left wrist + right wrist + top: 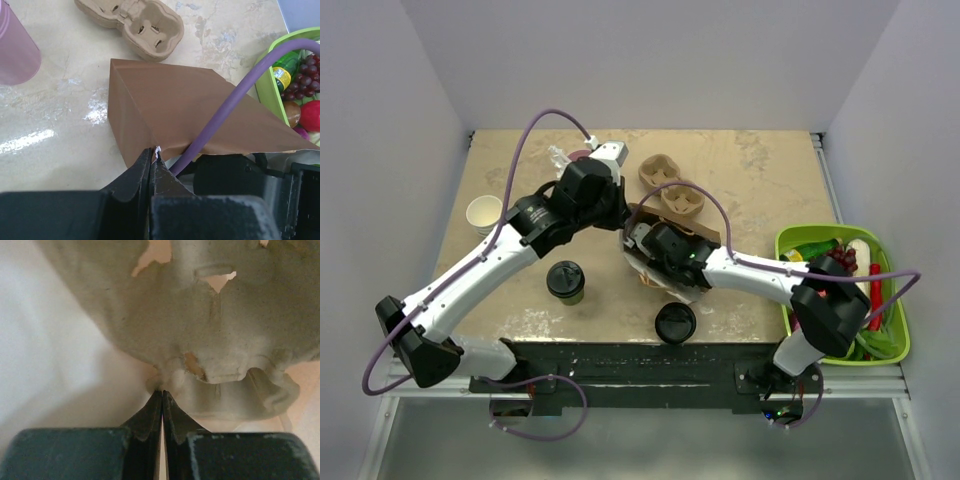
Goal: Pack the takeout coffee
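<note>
Pinching rim of brown paper bag (170, 100) in left hand (154, 152), pulp cup carrier (210, 330) in right hand (162, 395): seating carrier. Next, likely: fetching takeout coffee (565, 282), bag's 8 o'clock.

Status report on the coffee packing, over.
Left fingers shut on bag edge. Right fingers shut on carrier. Coffee upright on table, outside bag. Nothing blocks it.

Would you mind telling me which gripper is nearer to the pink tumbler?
Left. The left gripper, shut on the brown bag, is just right of the pink tumbler; the right gripper, pinching a pulp carrier, lies farther off, inside the bag, lower in the top view.
</note>
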`<action>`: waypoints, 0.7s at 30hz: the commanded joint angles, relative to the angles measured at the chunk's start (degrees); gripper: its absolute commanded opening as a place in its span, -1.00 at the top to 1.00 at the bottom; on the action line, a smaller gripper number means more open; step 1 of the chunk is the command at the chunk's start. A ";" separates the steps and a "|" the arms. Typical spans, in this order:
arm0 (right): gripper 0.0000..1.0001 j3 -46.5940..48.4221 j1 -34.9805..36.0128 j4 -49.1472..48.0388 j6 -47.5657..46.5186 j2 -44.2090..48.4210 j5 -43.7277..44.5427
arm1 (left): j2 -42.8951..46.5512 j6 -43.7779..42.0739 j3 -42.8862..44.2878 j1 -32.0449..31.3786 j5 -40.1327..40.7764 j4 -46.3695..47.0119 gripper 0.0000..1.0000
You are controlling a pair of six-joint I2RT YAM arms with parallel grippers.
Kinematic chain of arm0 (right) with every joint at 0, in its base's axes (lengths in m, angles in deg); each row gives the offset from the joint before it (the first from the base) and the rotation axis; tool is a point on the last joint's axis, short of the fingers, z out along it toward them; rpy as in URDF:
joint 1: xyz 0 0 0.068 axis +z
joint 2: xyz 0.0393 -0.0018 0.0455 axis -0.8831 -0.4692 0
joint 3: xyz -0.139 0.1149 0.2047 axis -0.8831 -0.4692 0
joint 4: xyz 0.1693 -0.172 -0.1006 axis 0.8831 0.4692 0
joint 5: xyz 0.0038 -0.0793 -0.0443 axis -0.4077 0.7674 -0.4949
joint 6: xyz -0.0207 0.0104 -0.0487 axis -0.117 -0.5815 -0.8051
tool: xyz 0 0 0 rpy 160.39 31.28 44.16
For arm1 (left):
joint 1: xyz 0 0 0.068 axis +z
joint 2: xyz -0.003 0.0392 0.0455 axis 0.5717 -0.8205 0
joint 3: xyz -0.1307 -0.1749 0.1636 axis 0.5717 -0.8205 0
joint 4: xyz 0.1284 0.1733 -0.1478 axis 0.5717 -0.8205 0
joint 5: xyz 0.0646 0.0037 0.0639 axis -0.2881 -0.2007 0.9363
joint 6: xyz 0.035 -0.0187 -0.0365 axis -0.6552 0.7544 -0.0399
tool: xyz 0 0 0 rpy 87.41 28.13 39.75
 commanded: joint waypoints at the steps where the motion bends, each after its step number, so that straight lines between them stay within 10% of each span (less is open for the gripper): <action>1: 0.88 2.30 -0.38 2.39 5.03 -5.30 2.58 | 3.23 -0.47 -0.01 -0.86 -7.35 4.15 1.00; 14: 0.82 9.95 -0.20 5.82 16.46 -10.08 14.27 | 4.72 -0.03 -4.66 -1.56 -8.07 5.82 1.00; 21: 0.27 6.09 1.56 -0.32 8.65 4.66 1.37 | 5.16 3.92 -6.95 -1.48 -0.24 6.08 1.00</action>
